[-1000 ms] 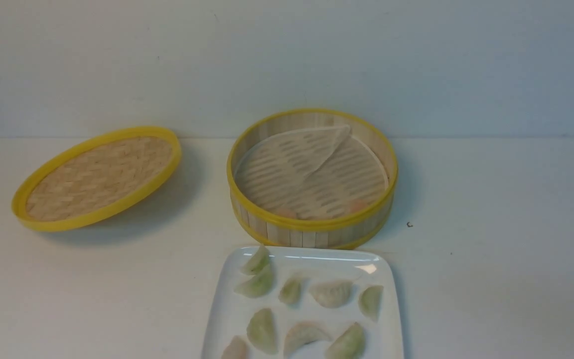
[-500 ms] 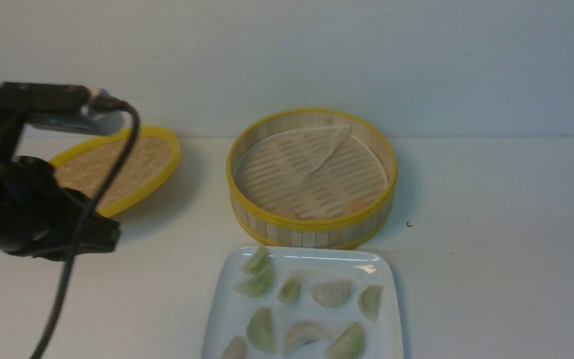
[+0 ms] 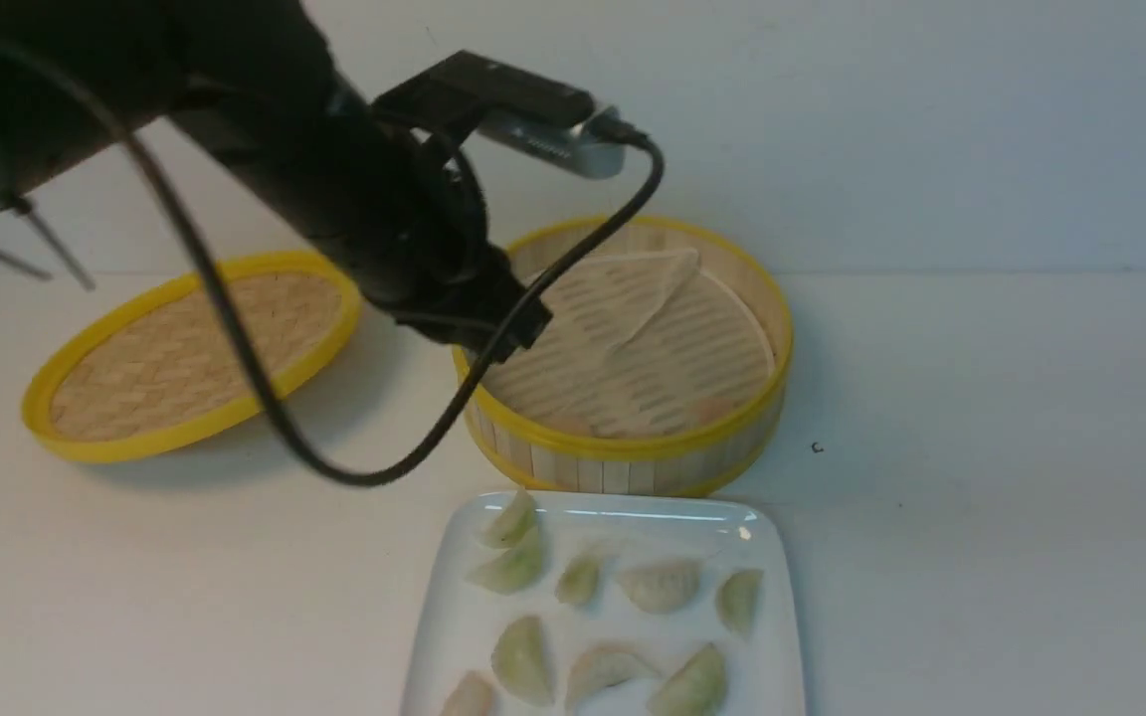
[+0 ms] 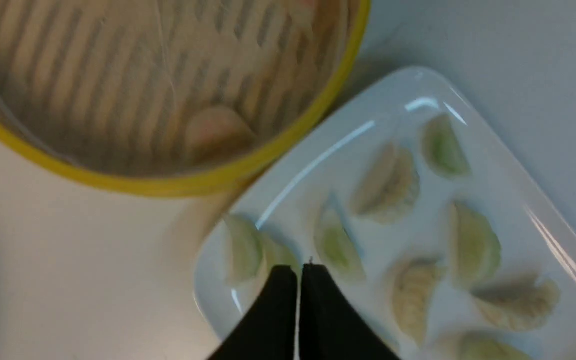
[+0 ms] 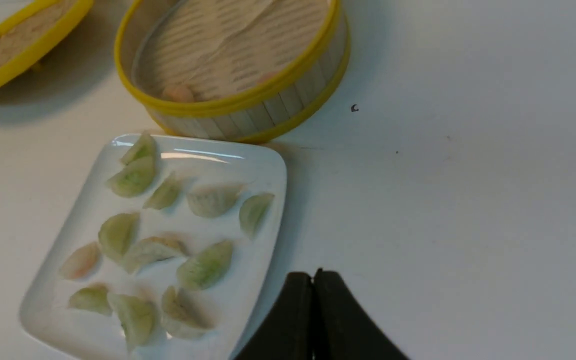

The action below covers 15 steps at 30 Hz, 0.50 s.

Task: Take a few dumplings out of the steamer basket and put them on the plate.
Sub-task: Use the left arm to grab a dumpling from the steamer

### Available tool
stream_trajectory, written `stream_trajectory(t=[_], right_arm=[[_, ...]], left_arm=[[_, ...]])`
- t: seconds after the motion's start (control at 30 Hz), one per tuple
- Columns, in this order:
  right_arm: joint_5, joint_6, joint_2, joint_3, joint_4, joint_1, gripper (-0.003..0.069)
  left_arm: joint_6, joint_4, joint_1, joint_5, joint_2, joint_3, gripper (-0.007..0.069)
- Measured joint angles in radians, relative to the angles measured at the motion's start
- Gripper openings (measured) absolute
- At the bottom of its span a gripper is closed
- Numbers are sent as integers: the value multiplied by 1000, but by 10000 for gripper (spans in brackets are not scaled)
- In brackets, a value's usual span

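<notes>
The steamer basket (image 3: 623, 452) stands mid-table with its liner sheet (image 3: 613, 298) partly folded over. Two pinkish dumplings lie by its near wall: one (image 4: 215, 132) (image 5: 178, 92) and another (image 5: 268, 76) (image 3: 710, 408). The white plate (image 3: 777, 567) sits just in front of the basket with several pale green and whitish dumplings and one pinkish dumpling (image 5: 80, 260). My left gripper (image 3: 511, 333) (image 4: 298, 270) is shut and empty, in the air over the basket's left rim. My right gripper (image 5: 313, 275) is shut and empty, above bare table beside the plate's edge (image 5: 280, 200); it is outside the front view.
The flat woven lid (image 3: 195, 353) with a yellow rim lies tilted to the left of the basket. My left arm's black cable (image 3: 265, 398) hangs in a loop between lid and basket. A small dark speck (image 3: 817, 448) lies right of the basket.
My left arm came in from the left edge, went down and swung right, from in front of the lid to above the basket's left rim. Basket, plate and dumplings have not moved.
</notes>
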<state>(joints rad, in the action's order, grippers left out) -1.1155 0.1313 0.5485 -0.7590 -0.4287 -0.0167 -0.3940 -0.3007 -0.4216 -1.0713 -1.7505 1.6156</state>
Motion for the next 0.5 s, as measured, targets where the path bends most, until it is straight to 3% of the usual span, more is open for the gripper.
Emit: stream_trajectory(t=[0.17, 0.27, 0.5], right_arm=[[-21, 0, 0, 0, -24, 0, -15], [-40, 0, 0, -1, -30, 0, -15], [-69, 0, 0, 0, -30, 0, -15]], left_arm=[[-12, 54, -27, 49, -193, 169, 39], [-17, 70, -43, 67, -306, 246, 120], [43, 84, -62, 68, -498, 332, 389]])
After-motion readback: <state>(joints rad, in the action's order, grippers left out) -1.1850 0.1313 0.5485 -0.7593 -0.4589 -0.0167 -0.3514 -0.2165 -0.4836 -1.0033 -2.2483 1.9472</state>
